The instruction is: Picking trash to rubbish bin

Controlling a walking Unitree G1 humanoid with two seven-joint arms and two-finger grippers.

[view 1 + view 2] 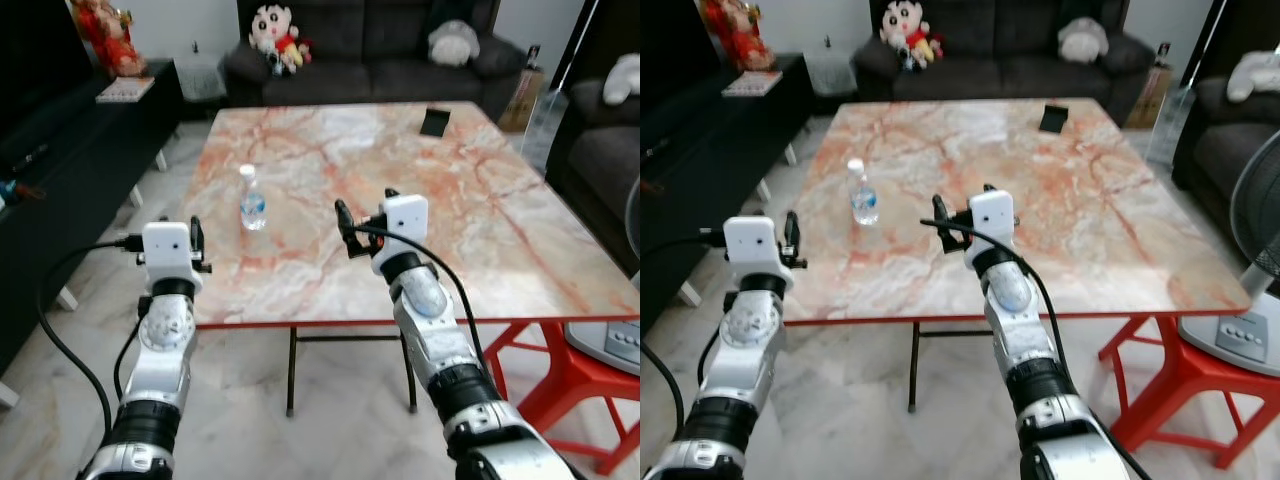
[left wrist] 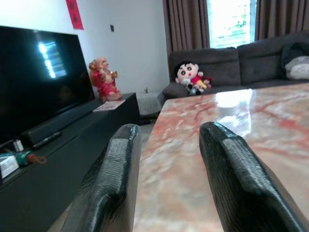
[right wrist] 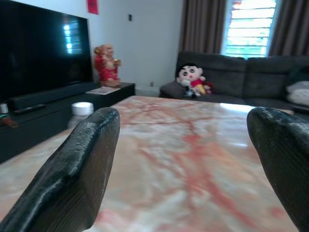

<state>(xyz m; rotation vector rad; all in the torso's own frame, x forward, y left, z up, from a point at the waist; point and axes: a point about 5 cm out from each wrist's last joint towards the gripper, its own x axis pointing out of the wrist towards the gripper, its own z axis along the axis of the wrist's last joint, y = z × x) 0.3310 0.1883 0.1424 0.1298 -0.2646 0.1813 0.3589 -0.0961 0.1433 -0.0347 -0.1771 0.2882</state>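
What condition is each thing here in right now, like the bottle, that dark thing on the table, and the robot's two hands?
Water bottle: upright on the marble table, white cap on, untouched.
Dark flat object: lying near the table's far edge.
Left gripper: fingers open, holding nothing, at the table's near edge.
Right gripper: fingers wide open, empty, over the table, right of the bottle.
TV: screen dark.

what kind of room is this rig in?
Most likely a home living room: a dark grey fabric sofa with a cartoon plush doll on it, a large black flat-screen TV on a low cabinet, and an orange-veined marble-top table in the middle.
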